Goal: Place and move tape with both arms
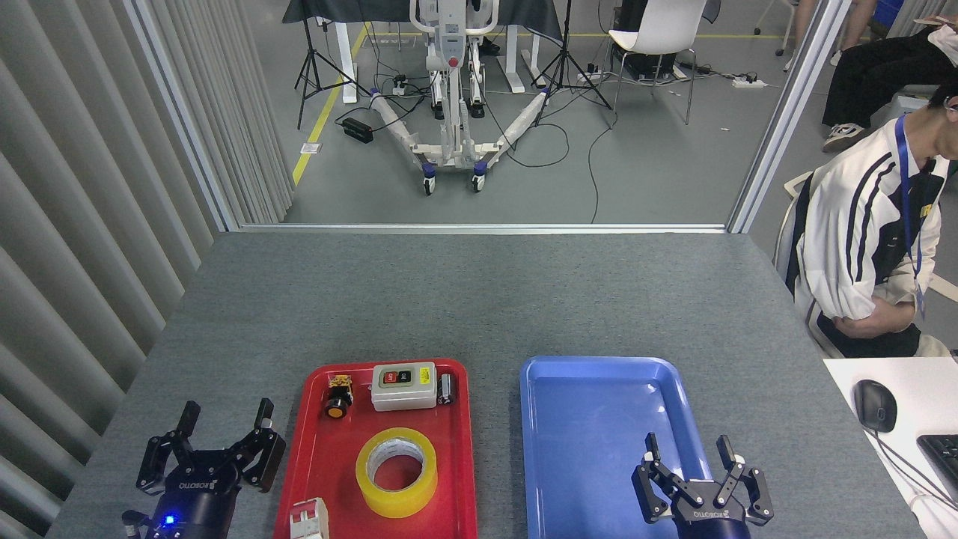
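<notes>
Two trays sit side by side near the table's (479,299) near edge, a narrow strip of grey surface between them. The tape (397,471) lies flat in the red tray (464,449), near its middle, with a switch box (404,386), a push button (338,395) and a small cylinder (447,388) along the far rim and a white breaker (310,519) at the near left corner. The blue tray (591,419) is bare. The left gripper (224,422) hangs just left of the red tray, jaws spread and holding nothing; the right gripper (688,449) hovers over the blue tray's near right part, likewise released. A seated person (868,232) is at far right.
</notes>
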